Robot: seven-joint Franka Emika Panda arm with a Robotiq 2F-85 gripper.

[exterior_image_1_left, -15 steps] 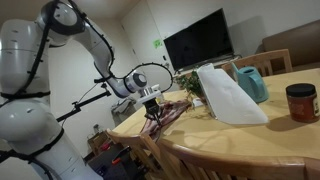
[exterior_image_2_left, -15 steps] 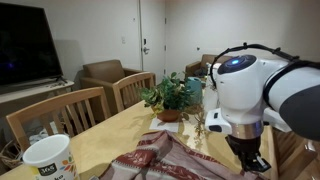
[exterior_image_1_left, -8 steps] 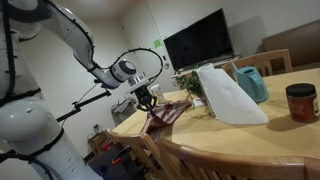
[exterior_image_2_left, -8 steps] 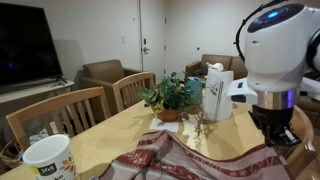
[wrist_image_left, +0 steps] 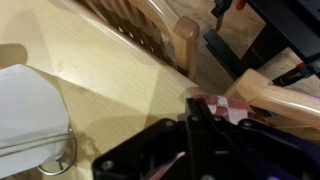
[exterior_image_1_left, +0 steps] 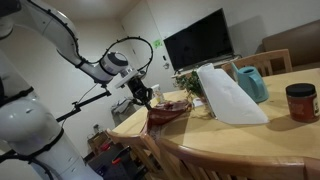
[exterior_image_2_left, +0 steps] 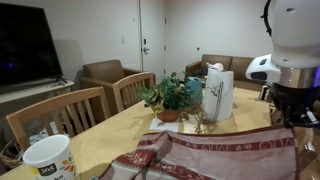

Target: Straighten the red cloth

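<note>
Arm arcs up from the base, then reaches fwd and down. The wrist is angled over the worktop edge, with the gripper approx. at its corner. Fingers are clenched on one edge of the red cloth. In the wrist view the fingers are dark and blurred, and only a small cloth patch shows just beyond them. In an exterior view the gripper is partly cut off by the frame edge. The cloth hangs slack down from the fingers onto the worktop. Its far end lies rumpled, well apart from the fingers.
</note>
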